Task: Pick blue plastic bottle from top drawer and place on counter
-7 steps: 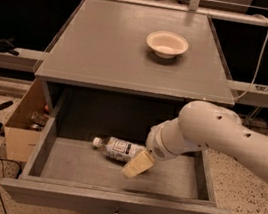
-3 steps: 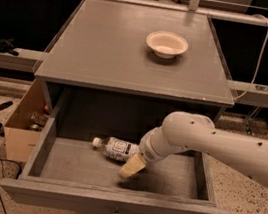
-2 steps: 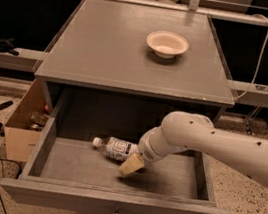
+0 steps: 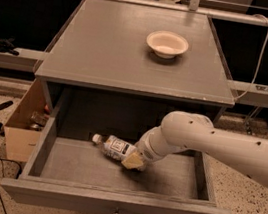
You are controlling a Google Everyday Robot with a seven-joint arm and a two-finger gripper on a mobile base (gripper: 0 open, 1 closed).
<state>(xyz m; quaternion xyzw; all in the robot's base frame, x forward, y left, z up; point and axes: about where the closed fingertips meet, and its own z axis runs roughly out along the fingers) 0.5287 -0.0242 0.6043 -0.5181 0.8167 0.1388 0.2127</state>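
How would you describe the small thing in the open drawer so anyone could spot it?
Below the counter, the top drawer stands pulled out. On its bare floor the blue plastic bottle lies on its side, the gripper at its base end. Clear, with a white cap and pale label, it is the drawer's only loose item.

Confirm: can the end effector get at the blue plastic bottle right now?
Probably yes. The end effector is down in the open top drawer, right beside the blue plastic bottle lying there, with nothing between them.

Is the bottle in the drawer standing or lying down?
Lying down: the bottle stretches along the drawer floor, cap leftward. The tool sits at its base end.
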